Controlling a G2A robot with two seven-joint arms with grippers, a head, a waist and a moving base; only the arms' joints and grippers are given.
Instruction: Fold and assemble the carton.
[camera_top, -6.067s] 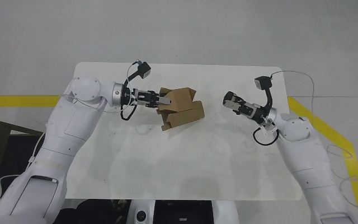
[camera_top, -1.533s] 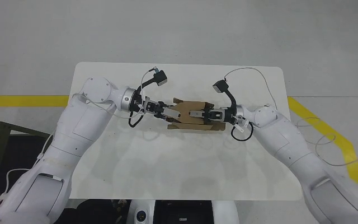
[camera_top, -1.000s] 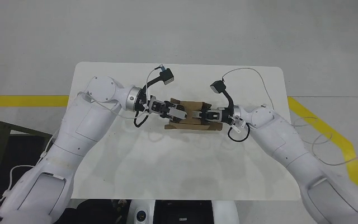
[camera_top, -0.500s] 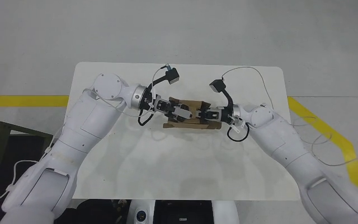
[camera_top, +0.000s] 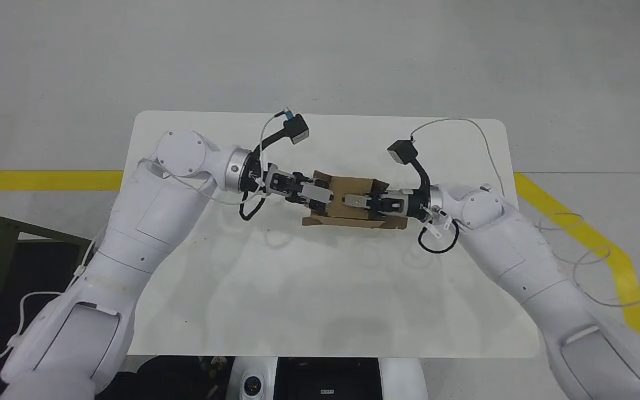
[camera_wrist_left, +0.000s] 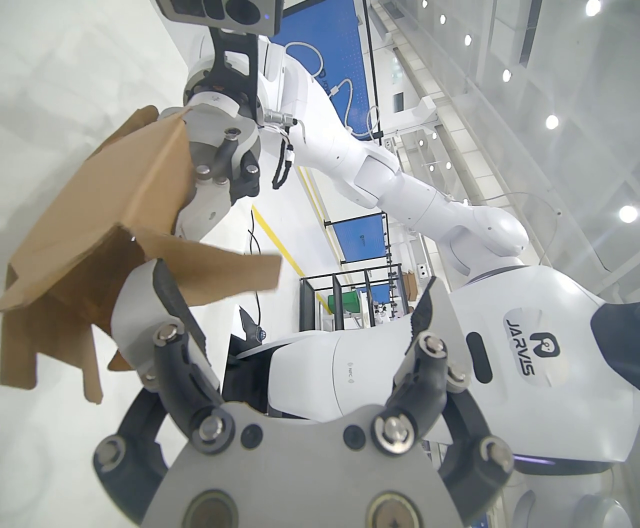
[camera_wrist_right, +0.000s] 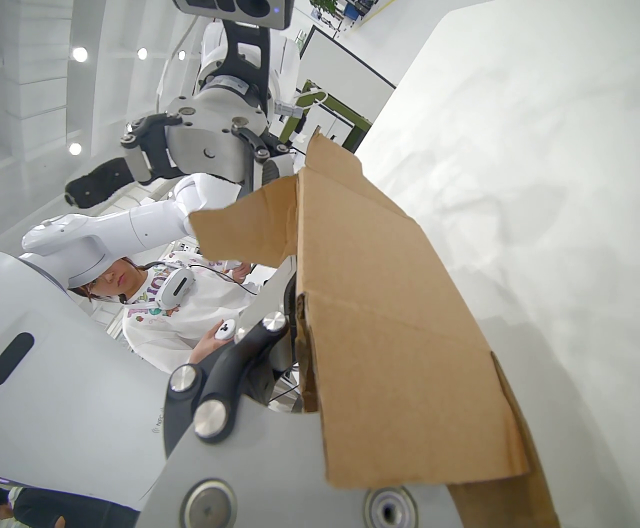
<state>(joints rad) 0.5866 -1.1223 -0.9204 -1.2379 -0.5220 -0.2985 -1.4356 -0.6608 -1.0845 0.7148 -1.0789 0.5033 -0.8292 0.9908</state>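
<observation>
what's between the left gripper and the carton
Nothing visible. The left gripper is open, and a flap of the carton lies between its fingers.

The lettering "JARVIS" on my white body I can make out.
Seen from my left wrist, a blue board (camera_wrist_left: 362, 240) in the hall behind carries a small white mark and fine print, too small for me to tell. A larger blue panel (camera_wrist_left: 325, 40) shows faint dots and a logo with lettering at its edge.
</observation>
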